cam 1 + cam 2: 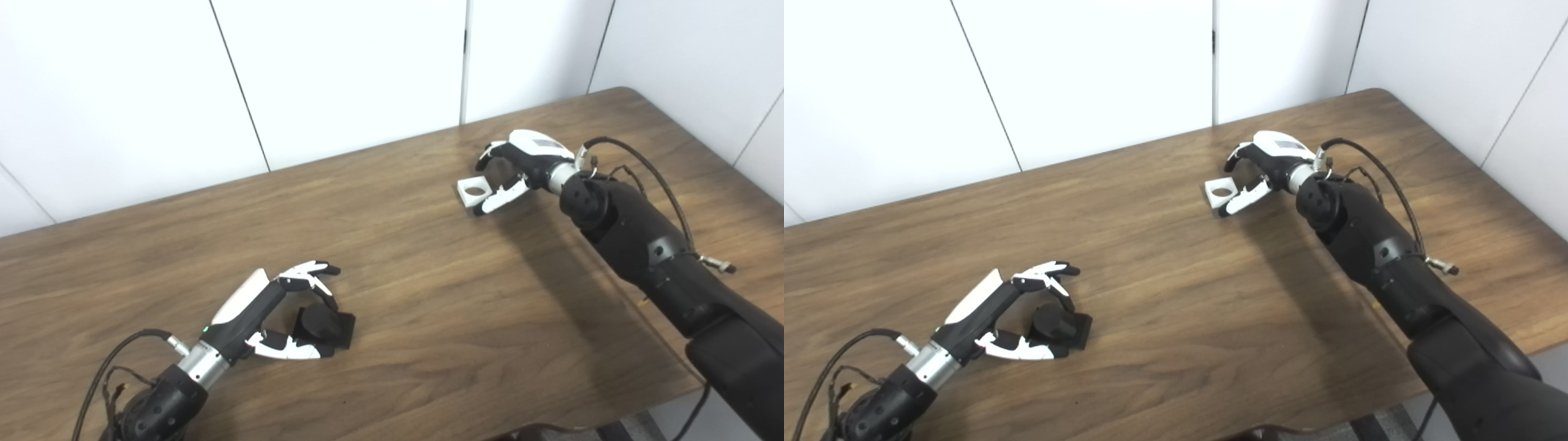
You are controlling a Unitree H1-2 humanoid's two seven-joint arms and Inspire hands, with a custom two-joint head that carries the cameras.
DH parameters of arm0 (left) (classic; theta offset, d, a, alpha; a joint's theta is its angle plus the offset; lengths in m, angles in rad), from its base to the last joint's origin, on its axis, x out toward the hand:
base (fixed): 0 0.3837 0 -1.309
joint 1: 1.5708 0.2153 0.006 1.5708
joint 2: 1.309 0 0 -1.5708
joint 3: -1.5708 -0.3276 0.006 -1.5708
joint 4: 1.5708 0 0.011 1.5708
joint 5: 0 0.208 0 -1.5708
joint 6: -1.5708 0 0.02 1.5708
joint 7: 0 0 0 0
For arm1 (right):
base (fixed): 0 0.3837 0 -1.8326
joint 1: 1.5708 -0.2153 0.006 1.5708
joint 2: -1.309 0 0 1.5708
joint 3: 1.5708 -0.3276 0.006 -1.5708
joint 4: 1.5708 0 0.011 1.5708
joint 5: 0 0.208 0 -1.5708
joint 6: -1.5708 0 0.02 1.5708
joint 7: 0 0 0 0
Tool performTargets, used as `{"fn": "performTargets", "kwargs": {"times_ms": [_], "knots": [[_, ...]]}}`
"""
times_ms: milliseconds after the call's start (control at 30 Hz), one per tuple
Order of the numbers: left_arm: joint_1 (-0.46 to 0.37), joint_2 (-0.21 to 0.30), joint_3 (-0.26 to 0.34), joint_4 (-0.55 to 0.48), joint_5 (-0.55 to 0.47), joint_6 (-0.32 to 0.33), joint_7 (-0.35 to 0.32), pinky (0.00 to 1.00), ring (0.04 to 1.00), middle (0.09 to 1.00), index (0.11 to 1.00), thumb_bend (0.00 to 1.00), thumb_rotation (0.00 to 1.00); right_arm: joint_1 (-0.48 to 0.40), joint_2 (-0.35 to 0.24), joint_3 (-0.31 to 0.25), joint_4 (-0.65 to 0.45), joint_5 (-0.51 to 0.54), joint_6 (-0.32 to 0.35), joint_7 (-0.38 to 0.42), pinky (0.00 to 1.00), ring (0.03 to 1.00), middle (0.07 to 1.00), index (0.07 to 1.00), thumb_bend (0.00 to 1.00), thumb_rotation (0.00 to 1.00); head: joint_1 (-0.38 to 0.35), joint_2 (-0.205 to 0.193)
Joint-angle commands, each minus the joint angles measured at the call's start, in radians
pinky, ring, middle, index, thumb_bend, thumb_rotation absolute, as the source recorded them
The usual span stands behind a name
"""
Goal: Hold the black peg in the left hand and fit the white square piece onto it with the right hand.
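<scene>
A brown wooden table carries both task pieces, well apart from one another. The black peg, a round post standing on a square black base, sits near the table's front edge toward its left end. The left hand lies low around it, arm coming in from the bottom left corner. Its fingers curve over the peg from the far side and its thumb runs along the near side, so the peg sits in the hollow between them. The thumb tip appears to touch the base; whether the fingers press on the post cannot be told from either view. The base rests flat on the wood, not lifted.

The white square piece, a flat block with a round hole through its middle, lies toward the table's far edge, right of centre and short of the far right corner. The right hand is just beside it on its right side, the black forearm reaching in across the right part of the table. Its fingers arch above the far side of the piece and its thumb lies along the near right edge, seemingly touching it. The hand is partly spread, with clear space between fingers and thumb, and the piece lies flat on the table, not firmly clasped.
</scene>
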Motion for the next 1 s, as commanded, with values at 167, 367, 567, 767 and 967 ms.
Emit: {"fn": "performTargets", "kwargs": {"times_ms": [167, 367, 567, 767, 967], "knots": [[0.023, 0.018, -0.016, 0.001, 0.031, 0.058, -0.045, 0.82, 0.919, 0.859, 0.488, 0.52, 0.08, -0.004, 0.019, 0.030, 0.007, -0.003, 0.002, 0.035, 0.79, 0.898, 0.910, 0.694, 0.75, 0.33, 0.003, 0.004], [0.025, 0.021, -0.016, -0.005, 0.035, 0.062, -0.045, 0.81, 0.917, 0.858, 0.488, 0.52, 0.08, -0.008, 0.019, 0.037, 0.011, -0.005, 0.017, 0.035, 0.82, 0.900, 0.903, 0.664, 0.73, 0.29, 0.004, 0.005], [0.025, 0.022, -0.017, -0.008, 0.038, 0.064, -0.043, 0.80, 0.916, 0.858, 0.488, 0.52, 0.08, -0.006, 0.018, 0.039, 0.011, 0.001, 0.024, 0.028, 0.83, 0.900, 0.891, 0.620, 0.72, 0.26, 0.004, 0.009], [0.025, 0.023, -0.017, -0.015, 0.034, 0.073, -0.046, 0.81, 0.918, 0.858, 0.488, 0.52, 0.08, -0.001, 0.019, 0.036, 0.016, 0.007, 0.019, 0.003, 0.85, 0.904, 0.879, 0.494, 0.53, 0.15, 0.005, 0.012], [0.025, 0.023, -0.017, -0.013, 0.032, 0.073, -0.047, 0.82, 0.920, 0.859, 0.488, 0.52, 0.08, 0.002, 0.015, 0.046, 0.025, -0.001, -0.007, -0.031, 0.88, 0.902, 0.860, 0.484, 0.52, 0.14, 0.004, 0.013]]}}
